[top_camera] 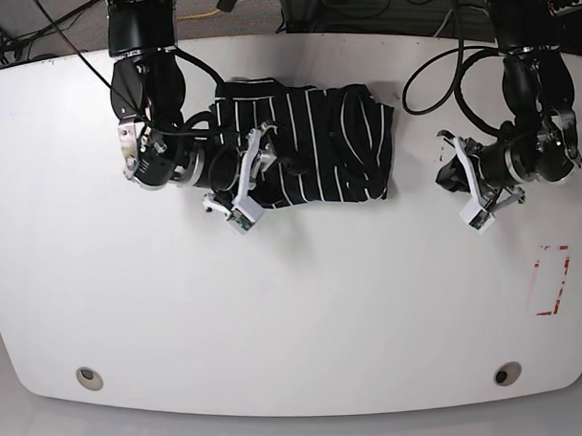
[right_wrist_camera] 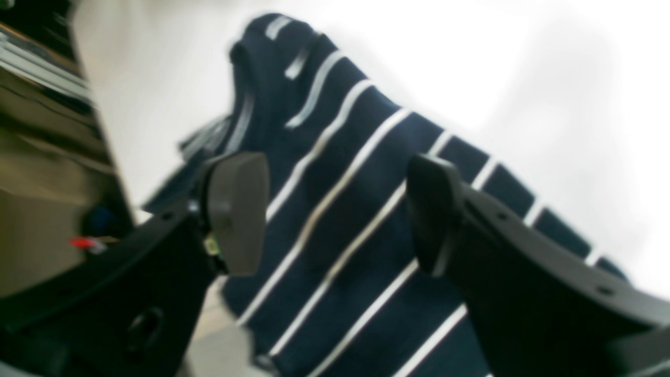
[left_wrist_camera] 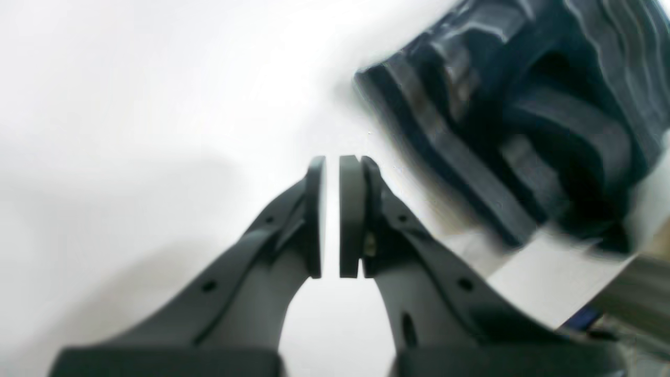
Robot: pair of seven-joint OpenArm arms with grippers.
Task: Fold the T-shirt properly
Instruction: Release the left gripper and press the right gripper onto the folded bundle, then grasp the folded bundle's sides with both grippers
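Note:
The T-shirt, black with thin white stripes, lies bunched into a rough rectangle at the back middle of the white table. My right gripper is open over the shirt's left part; in the right wrist view its jaws stand wide apart with striped cloth below and nothing held. My left gripper hovers over bare table to the right of the shirt. In the left wrist view its pads are almost together and empty, and the shirt's edge lies beyond, up and to the right.
A red rectangle outline is marked on the table near the right edge. Two round fittings sit near the front edge. Cables run along the back edge.

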